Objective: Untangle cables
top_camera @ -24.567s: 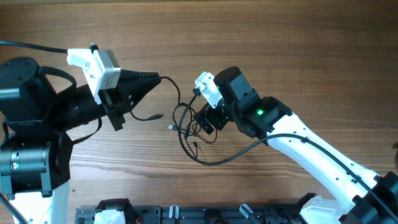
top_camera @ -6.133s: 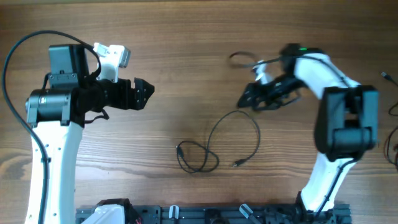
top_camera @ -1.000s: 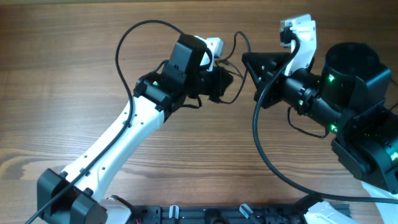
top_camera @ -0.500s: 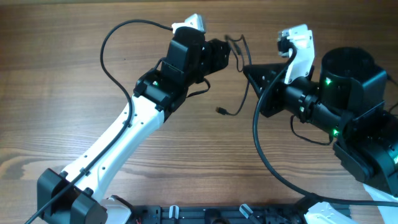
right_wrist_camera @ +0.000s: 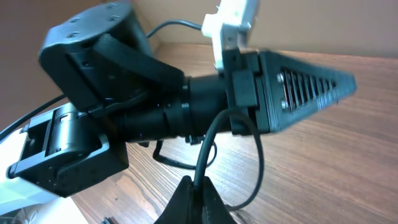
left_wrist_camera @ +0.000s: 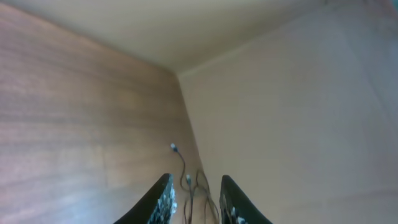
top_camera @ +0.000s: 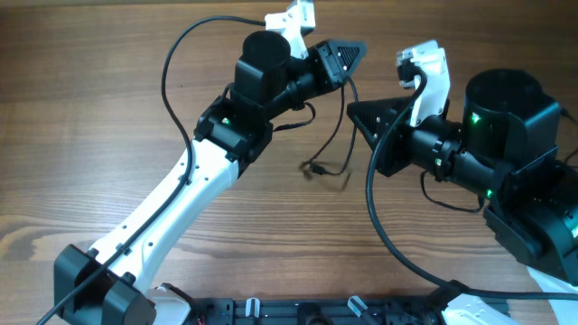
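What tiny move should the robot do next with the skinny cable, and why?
Probably open the left tool further and draw it away from the cable. Its fingers stand apart, with thin strands showing between them, so it seems to grip nothing. The right tool is shut on the cable, which loops up from its tip. That would leave the cable to the right tool.

No legible text, seemingly.

Cables (top_camera: 318, 168): the upper run is hidden behind the left gripper (top_camera: 357, 48), and the plug end is blurred. Left wrist view: everything is rendered soft, and the strands and fingers (left_wrist_camera: 165, 196) are cut off by the bottom edge. Right gripper (right_wrist_camera: 191, 186): the jaws are cropped at the bottom edge.
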`<action>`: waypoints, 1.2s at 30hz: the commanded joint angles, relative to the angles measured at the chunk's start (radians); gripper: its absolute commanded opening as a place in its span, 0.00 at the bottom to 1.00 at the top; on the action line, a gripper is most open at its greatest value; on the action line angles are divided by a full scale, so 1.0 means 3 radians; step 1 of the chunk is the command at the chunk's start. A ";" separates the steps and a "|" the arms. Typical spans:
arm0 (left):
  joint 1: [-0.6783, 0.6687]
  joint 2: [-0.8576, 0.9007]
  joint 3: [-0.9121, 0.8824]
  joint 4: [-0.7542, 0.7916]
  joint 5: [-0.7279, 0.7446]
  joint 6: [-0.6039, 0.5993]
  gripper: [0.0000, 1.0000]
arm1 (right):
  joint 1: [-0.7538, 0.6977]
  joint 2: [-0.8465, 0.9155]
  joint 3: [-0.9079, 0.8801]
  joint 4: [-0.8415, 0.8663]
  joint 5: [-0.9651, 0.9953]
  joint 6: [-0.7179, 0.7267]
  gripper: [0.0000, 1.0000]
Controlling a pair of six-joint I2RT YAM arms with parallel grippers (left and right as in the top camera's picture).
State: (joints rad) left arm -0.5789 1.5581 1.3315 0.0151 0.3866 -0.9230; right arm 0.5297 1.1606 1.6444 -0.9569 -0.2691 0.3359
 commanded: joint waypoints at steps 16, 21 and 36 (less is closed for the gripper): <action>0.0126 0.0006 0.0005 -0.1144 0.0224 0.0703 0.25 | -0.0001 -0.0061 0.0017 0.0211 0.2066 -0.0159 0.04; 0.0029 0.0006 0.0005 -0.1176 0.0462 0.1052 0.43 | -0.0003 -0.0061 0.0017 0.0324 0.2021 -0.0160 0.04; -0.0122 0.0006 0.0005 -0.1982 0.0451 0.2556 0.89 | -0.0003 -0.0061 0.0017 0.0655 0.1881 -0.0239 0.04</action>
State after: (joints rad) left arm -0.6109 1.5581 1.3312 -0.5522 0.5079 -0.2886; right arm 0.5297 1.1606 1.6444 -0.7910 0.3145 0.2962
